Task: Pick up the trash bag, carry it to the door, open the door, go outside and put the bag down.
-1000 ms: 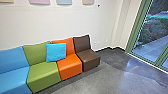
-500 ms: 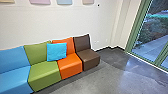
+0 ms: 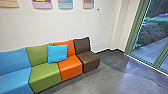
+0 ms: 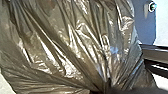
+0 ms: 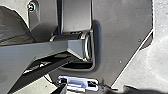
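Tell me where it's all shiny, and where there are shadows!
Head view: pale glare on the smooth grey floor near the green-framed glass, shadow along the foot of the blue, green, orange and brown seats; left wrist view: white streaks on the crinkly brownish plastic trash bag; right wrist view: the bag looks darker.

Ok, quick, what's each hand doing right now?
Left hand: closed, holding the shiny brown plastic trash bag where its folds gather.
Right hand: can't tell whether open or closed.
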Controlling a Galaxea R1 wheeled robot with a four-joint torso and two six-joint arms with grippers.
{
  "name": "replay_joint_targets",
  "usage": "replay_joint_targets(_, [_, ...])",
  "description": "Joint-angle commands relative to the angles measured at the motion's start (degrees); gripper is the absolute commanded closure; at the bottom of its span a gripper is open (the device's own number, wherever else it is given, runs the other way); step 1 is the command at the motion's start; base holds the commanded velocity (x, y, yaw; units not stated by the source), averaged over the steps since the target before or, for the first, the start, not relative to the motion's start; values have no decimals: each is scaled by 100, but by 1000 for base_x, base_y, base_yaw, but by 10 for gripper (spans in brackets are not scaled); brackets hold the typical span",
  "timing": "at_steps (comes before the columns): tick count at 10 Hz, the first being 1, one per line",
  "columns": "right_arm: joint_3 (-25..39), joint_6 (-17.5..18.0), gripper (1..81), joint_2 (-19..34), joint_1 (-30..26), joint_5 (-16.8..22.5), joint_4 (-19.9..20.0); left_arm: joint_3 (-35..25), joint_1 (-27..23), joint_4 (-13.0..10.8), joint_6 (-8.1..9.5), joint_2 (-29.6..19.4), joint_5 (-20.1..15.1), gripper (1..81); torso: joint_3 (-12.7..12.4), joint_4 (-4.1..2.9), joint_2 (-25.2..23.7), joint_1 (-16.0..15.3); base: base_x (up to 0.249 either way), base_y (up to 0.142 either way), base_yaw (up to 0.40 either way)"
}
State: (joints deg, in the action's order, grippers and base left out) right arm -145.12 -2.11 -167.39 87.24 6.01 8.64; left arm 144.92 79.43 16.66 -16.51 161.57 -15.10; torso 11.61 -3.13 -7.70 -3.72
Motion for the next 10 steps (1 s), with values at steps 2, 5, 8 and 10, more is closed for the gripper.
replay_joint_targets(2, [-121, -18, 10, 28, -176, 419, -38, 353, -257, 47, -11, 165, -423, 811, -6, 0, 135, 72, 0, 0, 0])
replay_joint_targets(5, [-121, -26, 10, -43, -184, 419, -65, 1380, -257, 21, -28, 789, -432, 811, -527, 0, 234, 129, 0, 0, 0])
replay_joint_targets(8, [-261, -62, 10, -113, -158, 410, -65, 1574, -257, 21, -72, 956, -432, 811, -513, 0, 240, 133, 0, 0, 0])
replay_joint_targets(10, [-577, -62, 10, -201, -140, 410, -82, 1574, -257, 21, -63, 956, -432, 811, -658, 0, 238, 142, 0, 0, 0])
